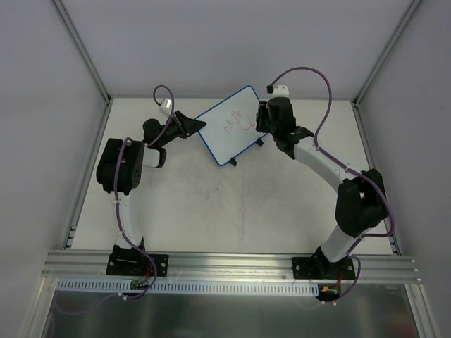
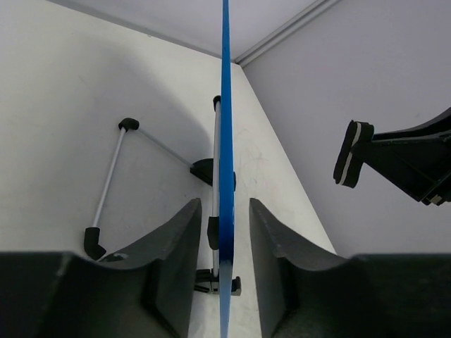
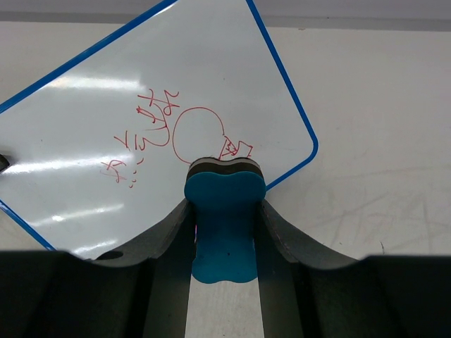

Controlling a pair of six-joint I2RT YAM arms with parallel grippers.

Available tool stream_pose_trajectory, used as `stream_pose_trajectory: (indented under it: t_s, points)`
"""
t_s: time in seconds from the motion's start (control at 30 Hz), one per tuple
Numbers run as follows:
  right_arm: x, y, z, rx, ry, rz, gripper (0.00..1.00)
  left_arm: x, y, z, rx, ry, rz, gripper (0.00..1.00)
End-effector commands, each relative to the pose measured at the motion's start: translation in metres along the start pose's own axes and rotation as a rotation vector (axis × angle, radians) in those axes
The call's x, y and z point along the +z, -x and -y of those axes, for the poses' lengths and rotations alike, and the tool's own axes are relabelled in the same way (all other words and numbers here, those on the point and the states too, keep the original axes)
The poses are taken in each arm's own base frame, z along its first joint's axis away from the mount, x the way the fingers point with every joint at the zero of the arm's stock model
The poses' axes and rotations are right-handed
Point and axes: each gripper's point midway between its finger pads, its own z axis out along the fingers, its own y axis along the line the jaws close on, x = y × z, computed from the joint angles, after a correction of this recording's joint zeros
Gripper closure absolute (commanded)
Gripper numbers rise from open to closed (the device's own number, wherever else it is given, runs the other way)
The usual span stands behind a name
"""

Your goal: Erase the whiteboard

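Observation:
The whiteboard (image 1: 229, 127) stands tilted at the back of the table, blue-framed, with red scribbles and a circle (image 3: 190, 130) on its face. My left gripper (image 1: 196, 125) is at its left corner. In the left wrist view the jaws straddle the board's blue edge (image 2: 225, 105) with a small gap on each side of the gripper (image 2: 224, 211). My right gripper (image 1: 262, 118) is shut on a blue eraser block (image 3: 225, 225). The eraser's dark felt end is still clear of the board's face, just under the red circle. The eraser also shows in the left wrist view (image 2: 349, 153).
The board's wire stand (image 2: 109, 179) with black feet (image 1: 232, 163) props it from behind. The table (image 1: 211, 204) is white and scuffed, with grey walls behind and at both sides. A metal rail (image 1: 232, 264) runs along the near edge.

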Motion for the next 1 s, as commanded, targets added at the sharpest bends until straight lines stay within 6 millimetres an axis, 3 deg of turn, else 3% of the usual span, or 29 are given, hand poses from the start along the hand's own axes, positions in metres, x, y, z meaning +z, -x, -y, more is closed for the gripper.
stream_pose_trajectory:
  t_s: [0.0,0.27,0.5,0.57,0.7,0.73,0.8,0.97]
  points:
    - [0.003,0.014,-0.006,0.025,0.014,0.033,1.0,0.003,0.03,0.053,0.208,-0.208,0.092,0.69]
    - [0.01,0.012,-0.012,0.021,0.036,0.015,1.0,0.003,0.028,0.053,0.21,-0.206,0.092,0.72]
    - [0.015,0.015,-0.024,0.02,0.088,0.006,1.0,0.002,0.028,0.052,0.21,-0.205,0.09,0.85]
    - [0.021,0.014,-0.029,0.013,0.104,-0.009,1.0,0.002,0.028,0.052,0.211,-0.206,0.091,0.85]
    - [0.035,0.027,-0.041,-0.006,0.132,-0.024,1.0,0.002,0.028,0.054,0.218,-0.211,0.086,0.96]
    - [0.035,0.043,-0.045,-0.005,0.139,-0.01,1.0,0.002,0.028,0.053,0.217,-0.208,0.084,1.0]
    - [0.049,0.034,-0.048,-0.005,0.137,-0.053,1.0,0.002,0.027,0.052,0.218,-0.206,0.081,1.0]
    - [0.073,0.039,-0.058,0.086,0.184,-0.102,1.0,0.002,0.026,0.052,0.221,-0.211,0.073,1.0]
